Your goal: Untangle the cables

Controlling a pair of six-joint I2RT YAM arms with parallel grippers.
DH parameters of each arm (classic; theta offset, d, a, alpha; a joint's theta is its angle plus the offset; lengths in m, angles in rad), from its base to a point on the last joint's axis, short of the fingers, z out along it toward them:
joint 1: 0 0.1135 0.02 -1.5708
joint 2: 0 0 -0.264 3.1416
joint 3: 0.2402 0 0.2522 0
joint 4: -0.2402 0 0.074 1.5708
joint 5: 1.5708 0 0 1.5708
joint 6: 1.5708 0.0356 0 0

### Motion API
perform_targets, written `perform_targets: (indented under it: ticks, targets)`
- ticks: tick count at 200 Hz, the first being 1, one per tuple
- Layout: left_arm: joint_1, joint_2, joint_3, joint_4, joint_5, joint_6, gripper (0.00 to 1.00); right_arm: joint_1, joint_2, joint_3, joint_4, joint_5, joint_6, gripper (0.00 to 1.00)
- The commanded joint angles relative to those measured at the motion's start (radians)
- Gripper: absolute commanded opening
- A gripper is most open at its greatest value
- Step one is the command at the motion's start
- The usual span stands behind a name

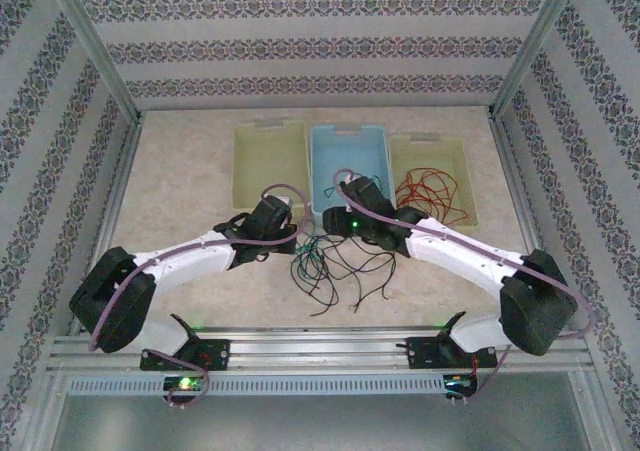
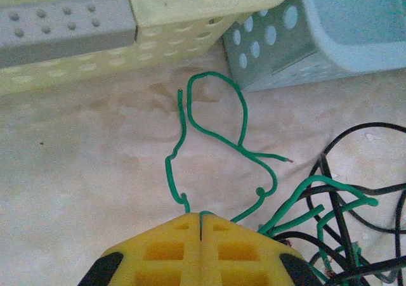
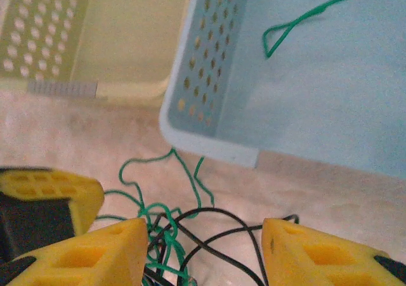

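A tangle of green and black cables (image 1: 330, 266) lies on the table in front of the bins. My left gripper (image 2: 201, 217) is shut on one green cable (image 2: 216, 118), which loops out ahead of the yellow fingers towards the bins. Black cables (image 2: 355, 191) lie to its right. My right gripper (image 3: 203, 235) is open just above the tangle, with black cables (image 3: 222, 226) and knotted green strands (image 3: 158, 216) between its fingers. Another green cable (image 3: 298, 23) lies inside the blue bin (image 3: 209, 140). Red cables (image 1: 430, 191) rest in the right yellow-green bin (image 1: 462, 166). In the top view the left gripper (image 1: 288, 219) and right gripper (image 1: 338, 209) nearly meet.
Three bins stand side by side at the back: a yellow-green bin (image 1: 248, 161) on the left, the blue bin (image 1: 350, 136) in the middle, the other yellow-green one on the right. The left gripper's yellow finger (image 3: 47, 194) shows at the left of the right wrist view.
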Motion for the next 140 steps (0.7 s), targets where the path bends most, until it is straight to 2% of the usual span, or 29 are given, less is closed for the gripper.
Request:
perform_targets:
  ticks: [1, 59, 70, 90, 99, 140]
  targets:
    - [0.011, -0.047, 0.001, -0.036, 0.0, 0.004, 0.0, 0.034, 0.068, 0.011, -0.042, -0.061, -0.063, 0.51]
    - [0.012, -0.123, 0.005, -0.024, -0.033, -0.025, 0.0, 0.106, 0.212, 0.043, -0.132, -0.122, -0.163, 0.5]
    - [0.014, -0.133, 0.006, -0.02, -0.034, -0.032, 0.0, 0.104, 0.218, 0.026, -0.134, -0.112, -0.154, 0.41]
    - [0.019, -0.164, 0.005, -0.001, -0.022, -0.036, 0.0, 0.09, 0.219, -0.01, -0.136, -0.08, -0.122, 0.11]
    - [0.024, -0.182, 0.003, 0.007, -0.011, -0.038, 0.0, 0.081, 0.213, -0.029, -0.136, -0.064, -0.107, 0.02]
    - [0.047, -0.276, 0.015, 0.005, 0.01, -0.035, 0.0, 0.027, 0.17, -0.132, -0.14, -0.035, -0.034, 0.0]
